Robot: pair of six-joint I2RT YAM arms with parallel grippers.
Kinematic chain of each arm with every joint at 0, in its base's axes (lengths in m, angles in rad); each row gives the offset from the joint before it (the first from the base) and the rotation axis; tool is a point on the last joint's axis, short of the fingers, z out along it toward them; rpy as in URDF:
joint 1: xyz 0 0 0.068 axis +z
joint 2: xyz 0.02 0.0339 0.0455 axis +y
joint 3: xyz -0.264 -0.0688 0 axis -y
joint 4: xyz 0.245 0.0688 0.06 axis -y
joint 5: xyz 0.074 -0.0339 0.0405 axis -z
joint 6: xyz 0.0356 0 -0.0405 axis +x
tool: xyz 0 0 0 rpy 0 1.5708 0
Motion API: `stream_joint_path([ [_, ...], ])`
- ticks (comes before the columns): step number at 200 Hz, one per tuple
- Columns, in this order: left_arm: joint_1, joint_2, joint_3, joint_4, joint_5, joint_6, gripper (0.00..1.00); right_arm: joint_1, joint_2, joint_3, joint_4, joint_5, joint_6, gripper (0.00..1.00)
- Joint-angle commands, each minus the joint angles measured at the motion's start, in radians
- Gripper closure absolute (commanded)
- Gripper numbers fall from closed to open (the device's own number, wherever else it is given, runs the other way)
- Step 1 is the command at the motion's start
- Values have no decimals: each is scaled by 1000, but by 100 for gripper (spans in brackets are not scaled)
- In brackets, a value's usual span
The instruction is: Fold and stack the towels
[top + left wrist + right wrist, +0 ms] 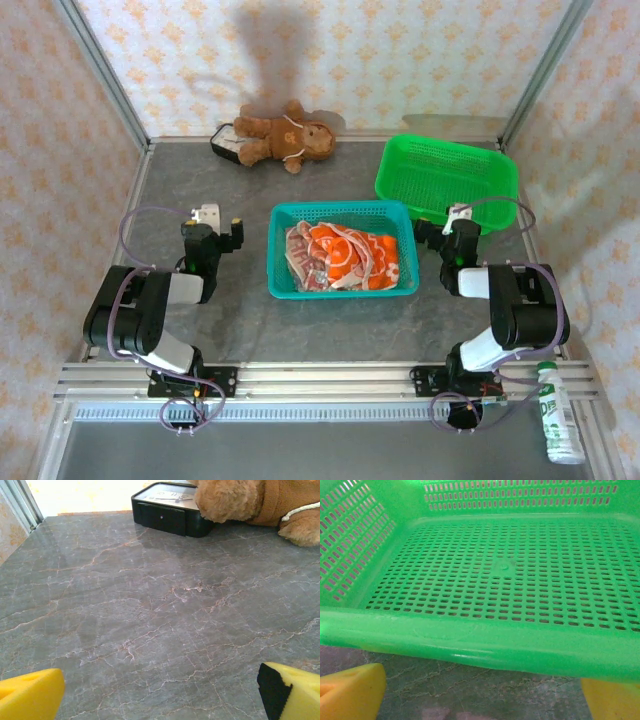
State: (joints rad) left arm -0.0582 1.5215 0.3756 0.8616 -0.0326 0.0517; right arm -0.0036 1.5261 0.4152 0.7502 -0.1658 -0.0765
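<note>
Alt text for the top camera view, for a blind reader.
Orange and cream cloth towels fill a teal plastic basket between the open left gripper and right gripper; a green plastic basket and brown teddy bear sit behind.

A grey marble-veined tabletop [250,330] sits enclosed by cream panels [420,50] with orange floral motifs, metal posts [103,70] at the far corners; a soft shadow [272,50] falls on the far panel.

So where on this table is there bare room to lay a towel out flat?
The widest bare table lies left, bordered by the left gripper, the teddy bear and the teal basket. A narrower strip runs between that basket and the near rail. The right is crowded: green basket beside right gripper.
</note>
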Motion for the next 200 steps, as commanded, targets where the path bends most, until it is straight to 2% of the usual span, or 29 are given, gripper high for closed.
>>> stream_joint_path([
  [1, 1, -3, -12, 43, 0, 11, 0, -6, -11, -3, 32, -6, -9, 1],
  [69, 2, -3, -10, 39, 3, 11, 0, -6, -11, -3, 33, -6, -9, 1],
  [100, 3, 2, 21, -12, -52, -13, 0, -6, -11, -3, 32, -5, -9, 1],
  [200, 18, 2, 26, -22, -32, -25, 0, -7, -11, -2, 32, -5, -9, 1],
])
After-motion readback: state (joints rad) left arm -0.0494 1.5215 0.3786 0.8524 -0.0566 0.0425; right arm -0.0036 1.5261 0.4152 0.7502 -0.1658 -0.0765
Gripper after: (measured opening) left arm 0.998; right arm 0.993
